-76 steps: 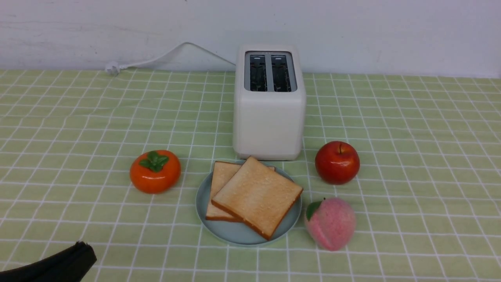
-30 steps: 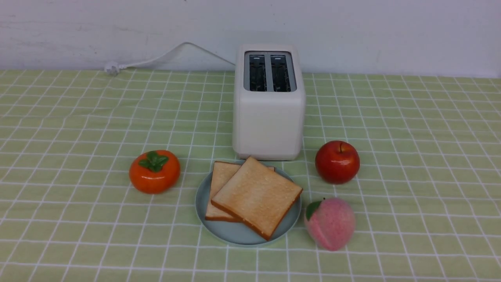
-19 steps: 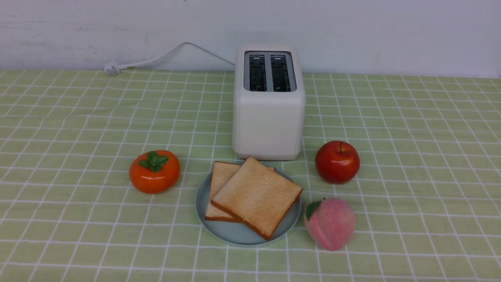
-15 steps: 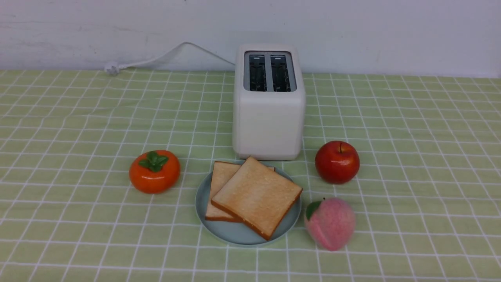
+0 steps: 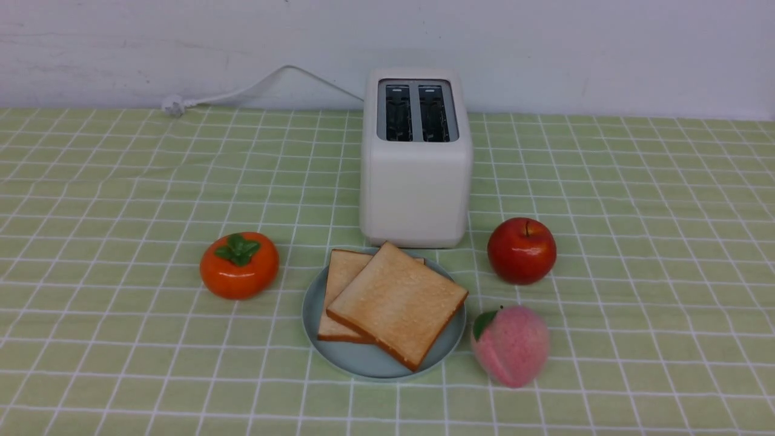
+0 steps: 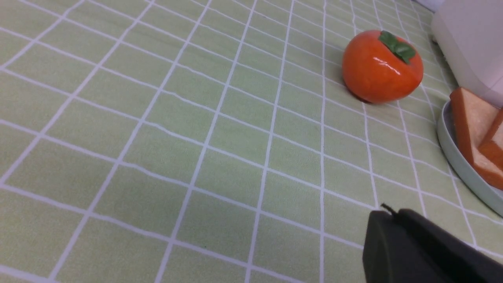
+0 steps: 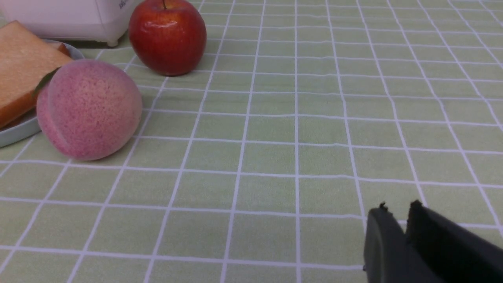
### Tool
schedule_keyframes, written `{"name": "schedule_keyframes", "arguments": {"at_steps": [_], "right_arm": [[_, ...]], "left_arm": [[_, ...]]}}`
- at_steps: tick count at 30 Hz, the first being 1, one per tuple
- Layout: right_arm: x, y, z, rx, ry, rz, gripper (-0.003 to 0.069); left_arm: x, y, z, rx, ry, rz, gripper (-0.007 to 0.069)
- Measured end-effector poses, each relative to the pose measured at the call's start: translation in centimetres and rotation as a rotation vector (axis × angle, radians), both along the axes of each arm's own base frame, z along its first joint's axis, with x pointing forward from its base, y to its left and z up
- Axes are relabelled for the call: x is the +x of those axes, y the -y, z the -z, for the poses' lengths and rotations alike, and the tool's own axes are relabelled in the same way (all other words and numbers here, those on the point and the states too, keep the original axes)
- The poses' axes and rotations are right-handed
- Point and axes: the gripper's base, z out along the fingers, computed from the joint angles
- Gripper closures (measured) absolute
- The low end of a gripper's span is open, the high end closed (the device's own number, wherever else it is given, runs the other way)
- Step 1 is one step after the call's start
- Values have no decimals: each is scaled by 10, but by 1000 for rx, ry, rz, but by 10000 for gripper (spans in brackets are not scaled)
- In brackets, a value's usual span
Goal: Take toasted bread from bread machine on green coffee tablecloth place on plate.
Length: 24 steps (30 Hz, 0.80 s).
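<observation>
Both grippers hover low over tablecloth: left clenched, right slightly parted, empty.

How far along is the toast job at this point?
Done, it seems: both toast slices lie overlapped on the plate, and the toaster slots look empty. In hand: nothing; the left gripper is shut and empty, the right gripper holds nothing, slightly parted. Nothing visibly left.

Golden-tan toasted bread on a pale blue-green plate, white bread machine, white-gridded yellow-green tablecloth.
</observation>
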Motion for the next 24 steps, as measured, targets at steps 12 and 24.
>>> {"name": "schedule_keyframes", "arguments": {"at_steps": [12, 24], "right_arm": [[0, 0, 0, 0, 0, 0, 547], [0, 0, 0, 0, 0, 0, 532]], "left_arm": [[0, 0, 0, 0, 0, 0, 630], [0, 0, 0, 0, 0, 0, 620]]}}
